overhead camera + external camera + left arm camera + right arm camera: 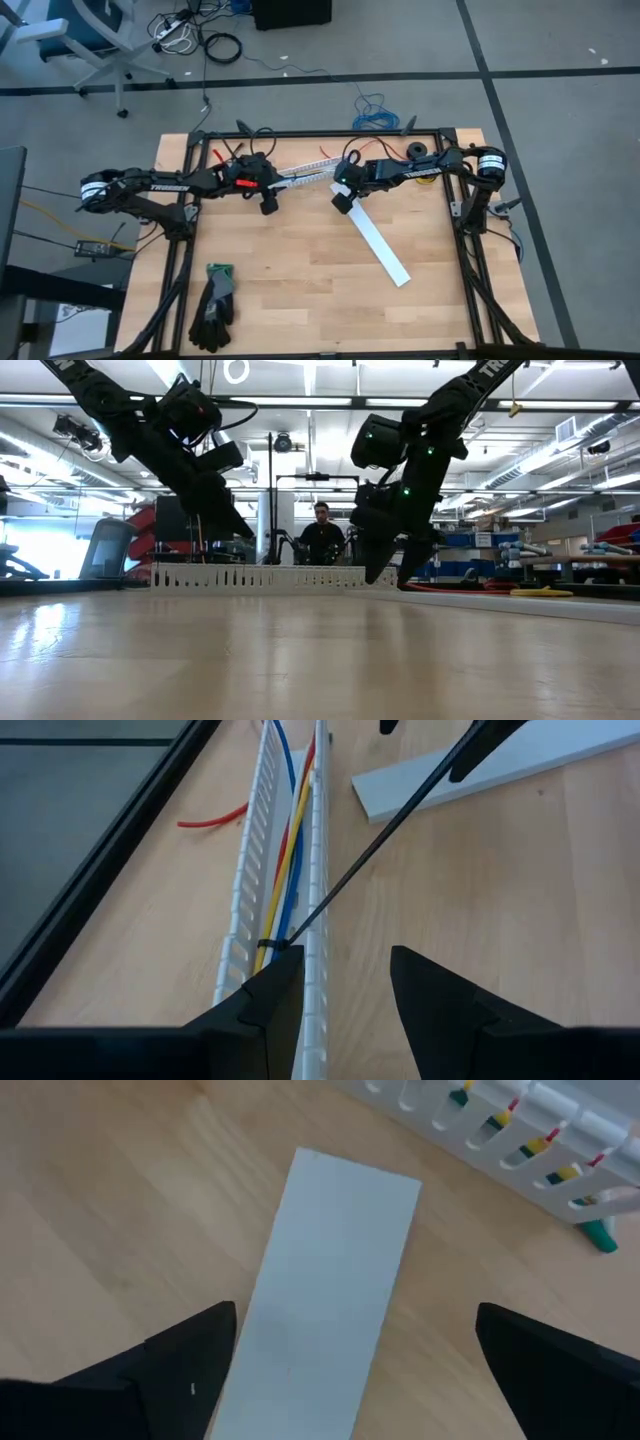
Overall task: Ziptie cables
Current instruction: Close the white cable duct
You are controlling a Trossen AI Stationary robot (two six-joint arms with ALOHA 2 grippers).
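The cables, yellow, blue and red strands, lie along the inside of a white slotted channel at the table's far middle. A black zip tie loops around them; its long tail slants up and away. My left gripper is open just above the channel's end, one finger over the wall beside the loop. My right gripper is open, low over the upper end of a flat white lid strip, its fingers standing to either side of it.
The lid strip lies slantwise on the table toward the near right. A thin red wire lies beside the channel. Dark gloves rest near the front left. A black frame borders the table. A person sits beyond it.
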